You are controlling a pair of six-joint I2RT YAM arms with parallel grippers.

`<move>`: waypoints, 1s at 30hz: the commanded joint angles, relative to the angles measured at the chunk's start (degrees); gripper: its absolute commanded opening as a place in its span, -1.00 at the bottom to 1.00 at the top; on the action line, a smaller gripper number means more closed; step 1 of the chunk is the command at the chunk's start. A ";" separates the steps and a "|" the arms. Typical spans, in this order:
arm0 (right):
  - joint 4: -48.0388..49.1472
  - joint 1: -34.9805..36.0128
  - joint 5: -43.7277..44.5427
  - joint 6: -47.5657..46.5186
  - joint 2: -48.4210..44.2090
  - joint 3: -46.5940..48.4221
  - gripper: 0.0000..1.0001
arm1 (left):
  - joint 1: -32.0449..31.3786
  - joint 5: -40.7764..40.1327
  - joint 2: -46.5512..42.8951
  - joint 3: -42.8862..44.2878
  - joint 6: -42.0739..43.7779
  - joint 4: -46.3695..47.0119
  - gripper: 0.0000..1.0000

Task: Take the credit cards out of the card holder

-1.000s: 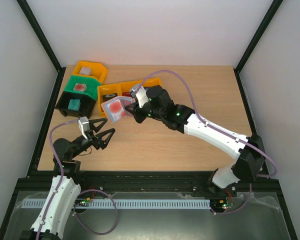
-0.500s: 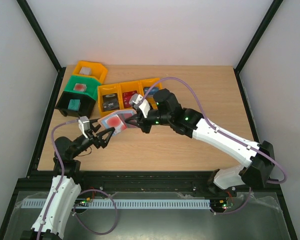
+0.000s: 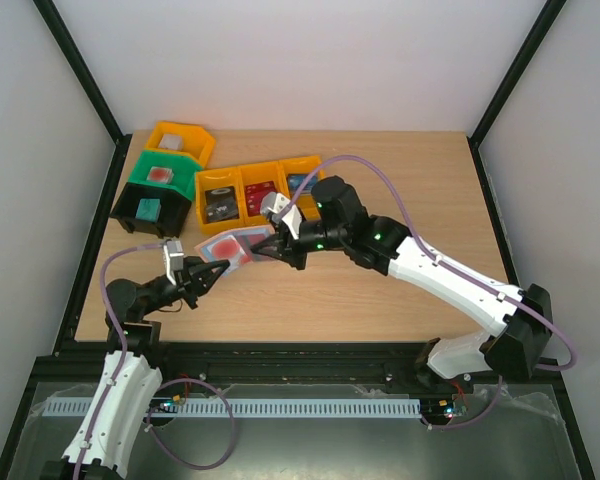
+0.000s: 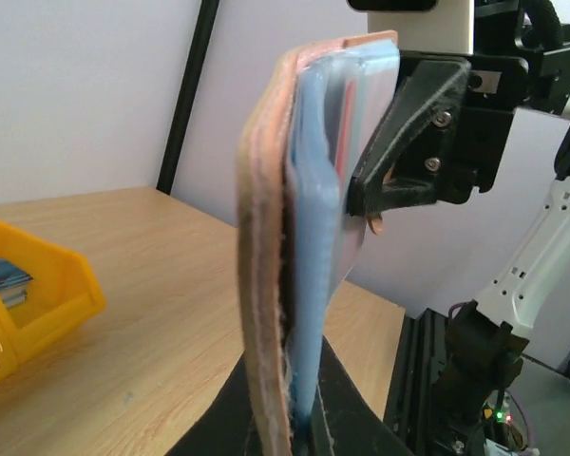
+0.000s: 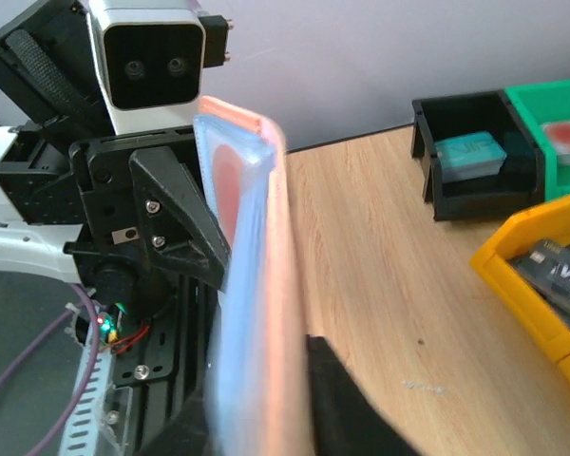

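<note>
- Hanging above the wooden surface (image 3: 380, 180), the card holder (image 3: 232, 246) is caught between the two arms, roughly at 9 o'clock from the middle of the boards.
- From overhead its light blue lining faces up, with a red patch showing through a clear pocket.
- The left gripper (image 3: 214, 268) is closed on the card holder's edge at about 7 o'clock; its own camera shows the tan outer skin and blue lining standing edge-on between its dark fingers.
- The right gripper (image 3: 267, 241) is opening at the opposite edge, at about 3 o'clock, and one black finger presses flat against the clear pocket.
- Seen edge-on from either wrist, the tan cover and blue lining lie close together, but the card holder is open.
- A row of orange-yellow bins (image 3: 225, 172) sits at 12 o'clock from the card holder, apart from it, with small dark items inside.
- A green bin (image 3: 185, 175) and a black bin (image 3: 128, 205) stand at 10 o'clock, touching each other.
- Another yellow bin (image 3: 195, 140) lies behind them at 11 o'clock, near the far edge.
</note>
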 commanded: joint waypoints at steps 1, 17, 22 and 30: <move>4.07 -2.77 2.58 4.76 -0.78 -2.85 -0.36 | 0.34 -3.89 0.65 0.46 -3.25 -0.72 -0.95; 4.51 -3.92 9.71 11.26 2.87 -1.19 -0.27 | -0.40 -29.71 6.23 6.58 3.32 -27.67 -0.95; 26.02 -2.64 -11.30 19.00 -1.01 -9.62 -0.29 | -0.79 -17.59 6.26 4.88 0.10 -17.66 -0.95; 24.41 -2.88 -12.18 24.57 6.78 -4.88 -0.38 | -1.32 -3.81 5.91 4.86 -2.84 -6.12 -0.95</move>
